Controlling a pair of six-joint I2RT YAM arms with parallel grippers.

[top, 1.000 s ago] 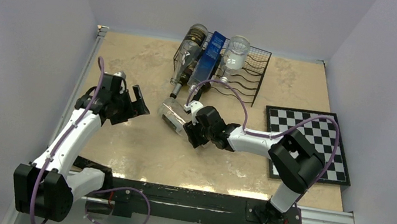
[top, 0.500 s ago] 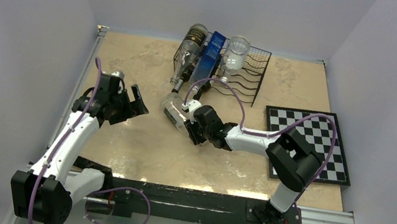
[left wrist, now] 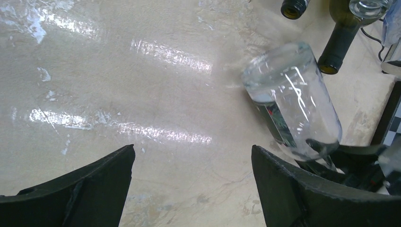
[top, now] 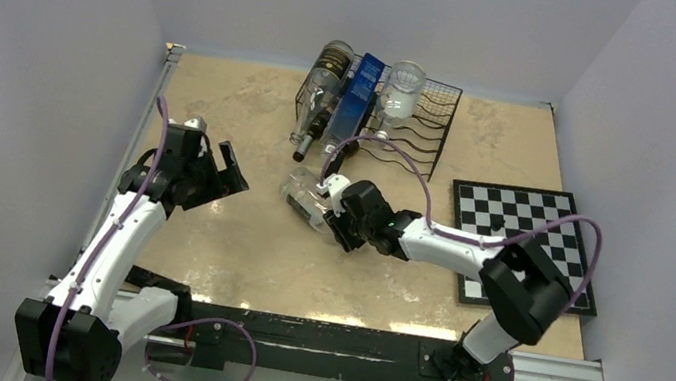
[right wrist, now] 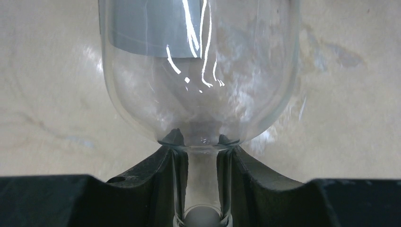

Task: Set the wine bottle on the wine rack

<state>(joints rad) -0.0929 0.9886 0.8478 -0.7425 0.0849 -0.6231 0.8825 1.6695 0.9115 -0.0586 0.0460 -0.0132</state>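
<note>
A clear glass wine bottle [top: 305,202] with a label lies tilted in the middle of the table, base pointing left. My right gripper [top: 337,214] is shut on its neck. In the right wrist view the two fingers [right wrist: 165,163] clamp the neck just below the shoulder of the wine bottle [right wrist: 198,71]. My left gripper [top: 220,161] stands open to the left of the bottle and apart from it. Its view shows the wine bottle [left wrist: 293,99] ahead on the right. The black wire wine rack [top: 421,127] stands at the back of the table.
On the rack's left part lie a dark bottle [top: 320,97], a blue one [top: 361,93] and a clear one [top: 401,92]. A chessboard [top: 529,241] lies at the right. Dark bottle necks [left wrist: 338,45] show beyond the clear bottle. Walls close in the table.
My right gripper has shut on the bottle's neck and shifted the bottle slightly to the right. The left arm has drawn back a little to the left, still open.
</note>
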